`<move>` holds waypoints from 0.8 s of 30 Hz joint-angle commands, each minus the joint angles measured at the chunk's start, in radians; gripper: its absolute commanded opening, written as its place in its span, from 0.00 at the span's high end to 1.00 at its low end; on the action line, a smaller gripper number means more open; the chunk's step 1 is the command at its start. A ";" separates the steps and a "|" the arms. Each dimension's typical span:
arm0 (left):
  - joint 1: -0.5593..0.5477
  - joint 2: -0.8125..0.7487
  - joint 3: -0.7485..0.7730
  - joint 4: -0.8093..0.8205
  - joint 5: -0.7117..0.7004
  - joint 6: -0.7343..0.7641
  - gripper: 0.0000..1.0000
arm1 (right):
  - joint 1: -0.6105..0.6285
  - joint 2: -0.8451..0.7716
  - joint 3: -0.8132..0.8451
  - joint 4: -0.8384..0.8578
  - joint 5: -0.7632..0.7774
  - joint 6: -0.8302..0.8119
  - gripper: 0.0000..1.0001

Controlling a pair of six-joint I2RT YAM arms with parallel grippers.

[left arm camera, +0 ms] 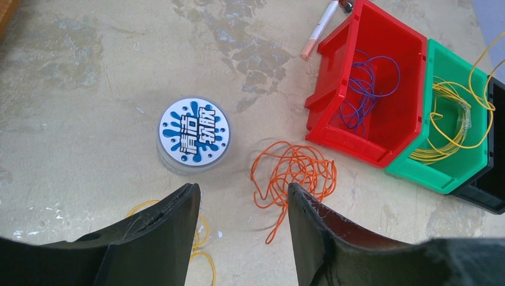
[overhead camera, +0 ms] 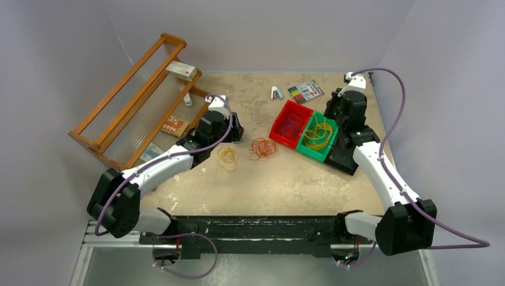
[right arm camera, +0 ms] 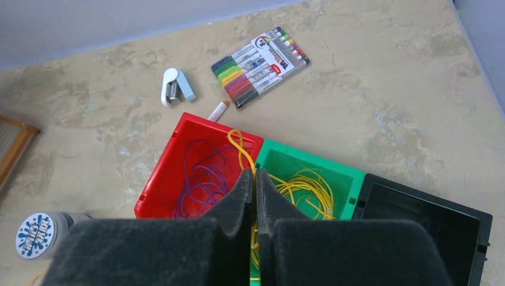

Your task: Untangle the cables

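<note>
A stapler (right arm camera: 177, 87) and marker pack (right arm camera: 260, 65) lie beyond the red bin (right arm camera: 157, 182) and green bin (right arm camera: 286, 161).

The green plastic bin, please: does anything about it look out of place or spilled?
Yes. Thin yellow cables spill past the green plastic bin's rim, arching over the neighbouring black plastic bin. One strand is pinched in the shut right gripper, looping above the red plastic bin's corner.

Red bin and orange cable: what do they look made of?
Red bin: likely moulded plastic, glossy; light sheens on its smooth walls. Orange cable: thin smooth strand, perhaps plastic-coated wire or cord; it lies in loose springy loops, core unseen.
</note>
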 commanded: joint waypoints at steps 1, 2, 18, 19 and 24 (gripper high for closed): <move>0.010 0.001 0.035 0.028 -0.018 -0.022 0.45 | -0.015 0.005 0.002 0.034 0.003 0.003 1.00; 0.010 0.002 0.034 0.029 -0.018 -0.022 0.45 | -0.018 0.007 -0.011 0.032 0.005 0.005 1.00; 0.013 -0.007 0.026 0.020 -0.024 -0.025 0.46 | -0.066 0.068 -0.058 0.069 -0.018 0.052 1.00; 0.014 -0.007 0.027 0.021 -0.024 -0.025 0.46 | -0.066 0.076 -0.061 0.074 -0.019 0.053 1.00; 0.015 -0.006 0.025 0.020 -0.024 -0.025 0.46 | -0.066 0.110 -0.073 0.092 -0.027 0.059 1.00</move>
